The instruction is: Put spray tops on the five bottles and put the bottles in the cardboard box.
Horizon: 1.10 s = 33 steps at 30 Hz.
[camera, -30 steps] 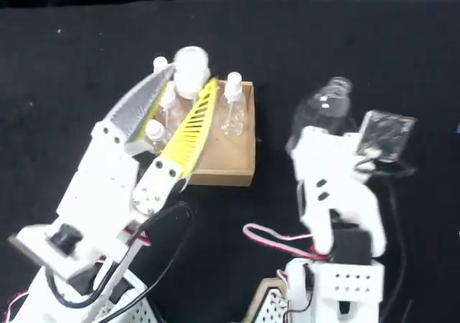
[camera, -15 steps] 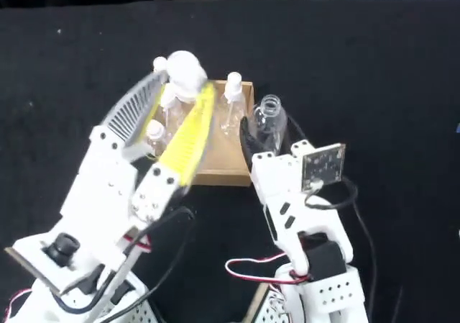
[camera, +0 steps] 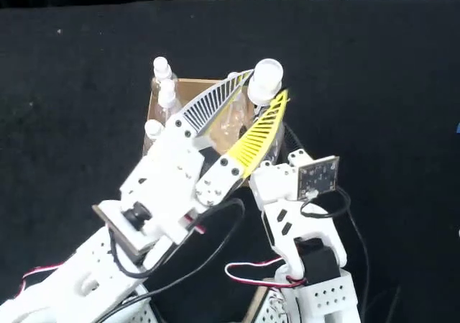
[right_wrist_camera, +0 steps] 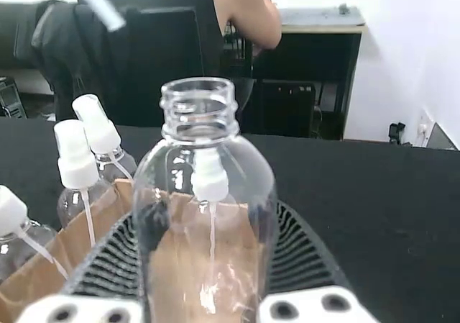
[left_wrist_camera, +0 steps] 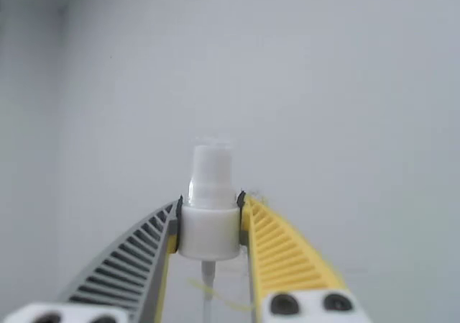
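The left tool point(left_wrist_camera: 208, 226) is clenched on a white spray top point(left_wrist_camera: 209, 211), its grey and yellow fingers pressed against either side of the collar. The thin tube point(left_wrist_camera: 207, 274) hangs straight down from the collar between the fingers. The right tool point(right_wrist_camera: 205, 255) grips the clear bottle point(right_wrist_camera: 206, 193) around its belly and holds it upright, with the open neck point(right_wrist_camera: 198, 103) well above the fingers. Just beyond that tool sits the cardboard box point(right_wrist_camera: 68, 244), with capped bottles point(right_wrist_camera: 77, 168) standing inside it; four seem to be done, so this looks like the last one.

The step in hand is seating the top on the bottle. In the high view the left tool's fingers lie across the bottle, so how well the top lines up with the neck can't be judged.

To do it well, the tube has to go in first. Centre its tip over the mouth before coming down, because a tube that catches the rim will bend or push the bottle sideways. Lower the top straight, with the collar level. Meanwhile the right tool should do nothing except hold the bottle firm and vertical. Its grip is low on a smooth, round wall, so a hard downward push could tilt the bottle or slide it. Gentle pressure is the safer choice, and the bottle should go to the box only once the collar sits flush.
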Motion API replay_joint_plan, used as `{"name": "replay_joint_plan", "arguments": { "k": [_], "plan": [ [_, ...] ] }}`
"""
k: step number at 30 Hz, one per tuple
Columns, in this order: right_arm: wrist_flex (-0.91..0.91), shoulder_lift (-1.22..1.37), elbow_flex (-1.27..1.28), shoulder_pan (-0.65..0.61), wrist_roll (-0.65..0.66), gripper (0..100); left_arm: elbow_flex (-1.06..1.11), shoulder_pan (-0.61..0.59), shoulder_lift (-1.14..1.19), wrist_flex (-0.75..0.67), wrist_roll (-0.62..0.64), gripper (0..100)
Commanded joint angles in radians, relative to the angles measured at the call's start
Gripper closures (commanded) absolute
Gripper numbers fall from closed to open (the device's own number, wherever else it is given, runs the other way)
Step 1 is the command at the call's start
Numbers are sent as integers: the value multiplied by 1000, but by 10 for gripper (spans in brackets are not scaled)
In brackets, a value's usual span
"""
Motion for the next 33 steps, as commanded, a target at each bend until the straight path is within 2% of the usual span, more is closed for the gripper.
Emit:
{"name": "replay_joint_plan", "arguments": {
  "k": [1,3,10,33],
  "plan": [
    [-17,-99,-5,-12,9,987,8,12,52,-169,11,964],
    [-17,-99,-5,-12,9,987,18,12,77,-198,11,964],
    [-17,-99,-5,-12,9,987,13,13,152,-158,11,964],
    [-15,-99,-5,-12,9,987,-1,54,123,-161,11,965]
  ]
}}
